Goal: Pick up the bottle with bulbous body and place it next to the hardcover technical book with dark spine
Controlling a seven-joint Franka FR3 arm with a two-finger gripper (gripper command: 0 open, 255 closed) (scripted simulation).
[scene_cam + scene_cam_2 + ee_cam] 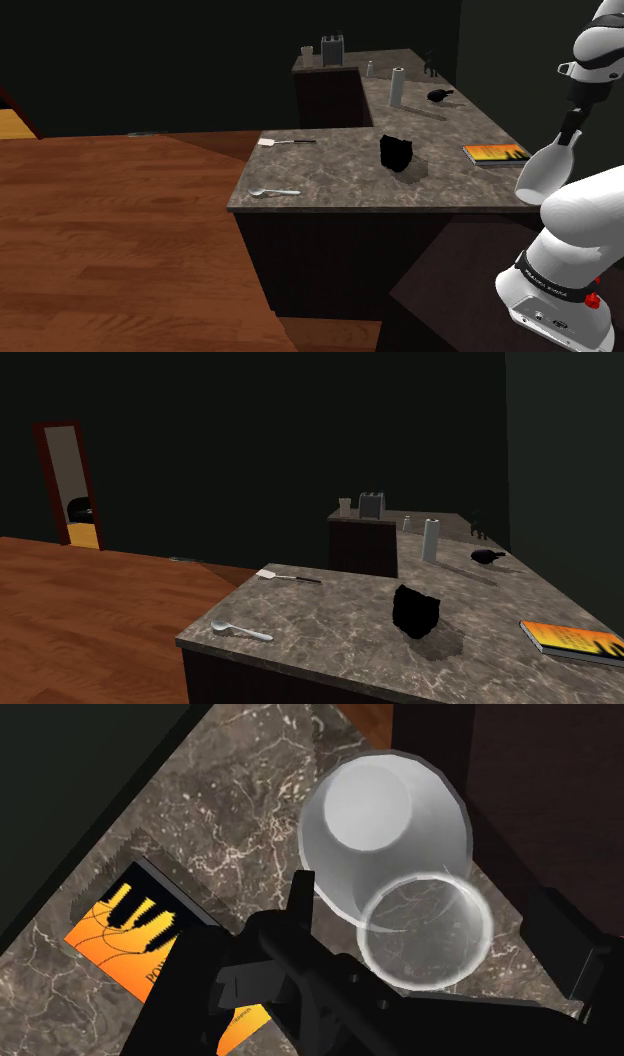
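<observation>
The bottle [543, 172] is pale and translucent, with a bulbous body and a narrow neck. It leans at the right end of the stone counter [330, 180], just right of the book [497, 154] with its orange-and-yellow cover. My gripper [574, 118] hangs over the bottle's neck. In the wrist view the bottle [385, 819] sits beside the book [125, 926]. There the gripper [430, 899] is open: the left finger [302, 904] and the right finger stand off either side of the bottle's round mouth without touching it. Whether the bottle's base rests on the counter I cannot tell.
A lumpy black object [397, 153] sits mid-counter. A spoon [272, 191] and a spatula [285, 142] lie toward the shoulder view's left. At the back are a white cylinder [397, 86], a black vessel [439, 95] and a toaster [332, 48]. Wood floor lies to the left.
</observation>
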